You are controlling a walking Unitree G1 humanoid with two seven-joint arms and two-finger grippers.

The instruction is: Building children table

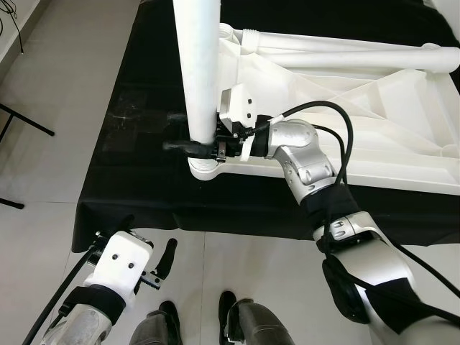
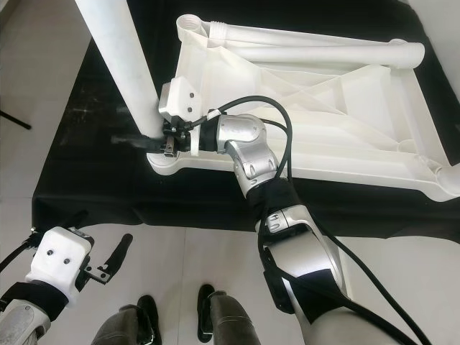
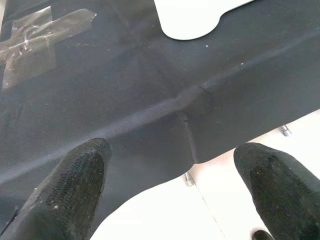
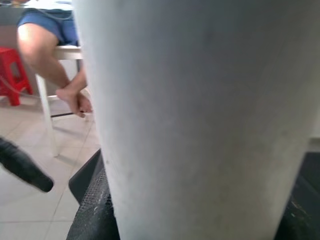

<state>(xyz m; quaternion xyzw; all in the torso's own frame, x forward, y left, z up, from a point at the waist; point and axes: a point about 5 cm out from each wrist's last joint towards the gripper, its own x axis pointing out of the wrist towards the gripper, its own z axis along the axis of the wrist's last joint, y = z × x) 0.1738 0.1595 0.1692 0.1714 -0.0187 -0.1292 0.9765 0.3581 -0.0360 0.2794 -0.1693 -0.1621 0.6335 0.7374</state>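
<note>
The upturned table top (image 1: pixel 374 108) is seen to be moulded white plastic, smooth and faintly glossy, with ribbed reinforcement. The table leg (image 1: pixel 198 65) is made of the same white plastic, its surface matt and slightly scuffed in the right wrist view. A black cloth (image 1: pixel 136 108), matt and finely woven, with creases and a patch of clear glossy tape (image 3: pixel 35 42), is spread beneath. The floor (image 1: pixel 65 72) is laid with pale, smooth, lightly glossy tiles. The arms are clad in brushed silver metal with white plastic housings; the 2 left fingers (image 3: pixel 70 195) are covered in black, pebbled rubber.
</note>
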